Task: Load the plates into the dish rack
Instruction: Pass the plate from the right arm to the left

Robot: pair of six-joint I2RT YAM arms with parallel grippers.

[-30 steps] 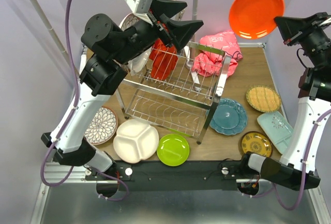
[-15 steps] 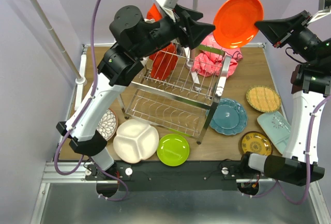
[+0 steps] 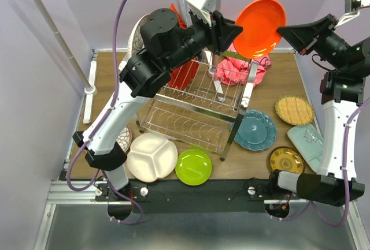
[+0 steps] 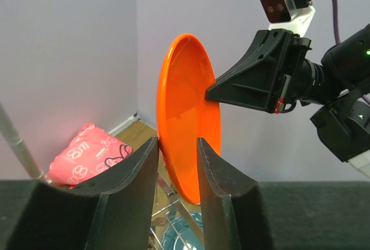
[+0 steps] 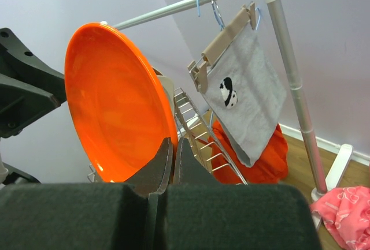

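High over the table's (image 3: 284, 82) far side, the right gripper (image 5: 173, 144) pinches 1 orange plate (image 3: 260, 25) by its rim; the left gripper (image 4: 176, 142), jaws spread, straddles the opposite edge.

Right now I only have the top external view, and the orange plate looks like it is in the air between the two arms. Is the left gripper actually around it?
Observer: Yes. In the left wrist view the edge of the orange plate stands between the fingers of the left gripper. The jaws are partly open and not visibly clamped.
Operator: So what carries it?
Observer: The right wrist view shows the right gripper pinched shut on the plate's rim.
Operator: Is anything hanging close by?
Observer: A grey cloth hangs clipped from the clothes rail, beside the plate and apart from it.
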